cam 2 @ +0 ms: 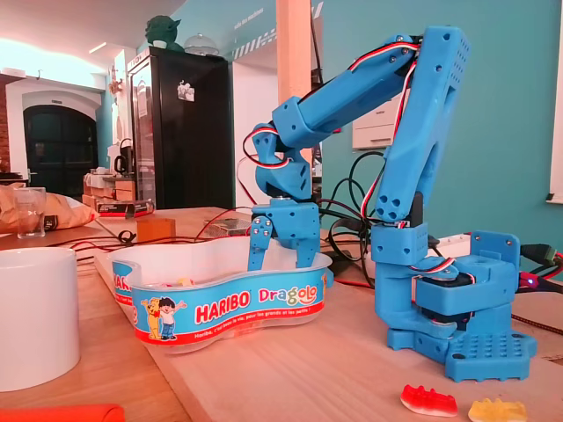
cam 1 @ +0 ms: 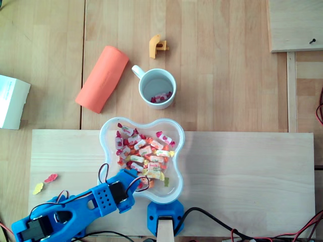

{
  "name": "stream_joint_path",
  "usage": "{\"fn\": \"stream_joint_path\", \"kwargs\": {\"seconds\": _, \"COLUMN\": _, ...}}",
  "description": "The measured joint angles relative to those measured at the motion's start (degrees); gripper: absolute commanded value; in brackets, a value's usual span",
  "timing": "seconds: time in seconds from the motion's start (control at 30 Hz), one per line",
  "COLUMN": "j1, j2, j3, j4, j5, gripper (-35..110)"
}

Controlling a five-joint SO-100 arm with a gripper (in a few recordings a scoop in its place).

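Claw [cam 2: 281, 260] spread apart, empty, dipped inside Haribo tub [cam 2: 230, 309], just over wrapped candies [cam 1: 144, 150] heaped there. Best bet: centre on one candy, stay off the tub wall, pinch the wrapper's middle.

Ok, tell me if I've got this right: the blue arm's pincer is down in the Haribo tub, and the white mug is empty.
One thing is wrong. The pincer is down in the Haribo tub, but the white mug is not empty. The overhead view shows a few wrapped sweets at its bottom.
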Motion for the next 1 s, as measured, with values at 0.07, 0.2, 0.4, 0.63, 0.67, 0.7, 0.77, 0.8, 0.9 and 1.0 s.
{"fn": "stream_joint_path", "kwargs": {"seconds": 0.07, "j1": 0.00, "j2": 0.00, "j3": 0.00, "j4": 0.00, "j5": 0.00, "gripper": 24}}
{"fn": "stream_joint_path", "kwargs": {"seconds": 0.2, "j1": 0.00, "j2": -0.79, "j3": 0.00, "j4": 0.00, "j5": 0.00, "gripper": 24}}
{"fn": "stream_joint_path", "kwargs": {"seconds": 0.4, "j1": 0.00, "j2": -3.60, "j3": -0.09, "j4": 0.00, "j5": 0.00, "gripper": 23}}
{"fn": "stream_joint_path", "kwargs": {"seconds": 0.63, "j1": 0.00, "j2": -3.60, "j3": -0.09, "j4": 0.00, "j5": 0.00, "gripper": 23}}
{"fn": "stream_joint_path", "kwargs": {"seconds": 0.67, "j1": 0.00, "j2": -3.60, "j3": -0.09, "j4": 0.00, "j5": 0.00, "gripper": 23}}
{"fn": "stream_joint_path", "kwargs": {"seconds": 0.7, "j1": 0.00, "j2": -3.60, "j3": -0.09, "j4": 0.00, "j5": 0.00, "gripper": 23}}
{"fn": "stream_joint_path", "kwargs": {"seconds": 0.77, "j1": 0.00, "j2": -3.60, "j3": -0.09, "j4": 0.00, "j5": 0.00, "gripper": 23}}
{"fn": "stream_joint_path", "kwargs": {"seconds": 0.8, "j1": 0.00, "j2": -3.87, "j3": -0.09, "j4": 0.00, "j5": 0.00, "gripper": 23}}
{"fn": "stream_joint_path", "kwargs": {"seconds": 0.9, "j1": 0.00, "j2": -4.22, "j3": -0.26, "j4": 0.00, "j5": 0.00, "gripper": 23}}
{"fn": "stream_joint_path", "kwargs": {"seconds": 1.0, "j1": 0.00, "j2": -4.22, "j3": -0.26, "j4": 0.00, "j5": 0.00, "gripper": 19}}
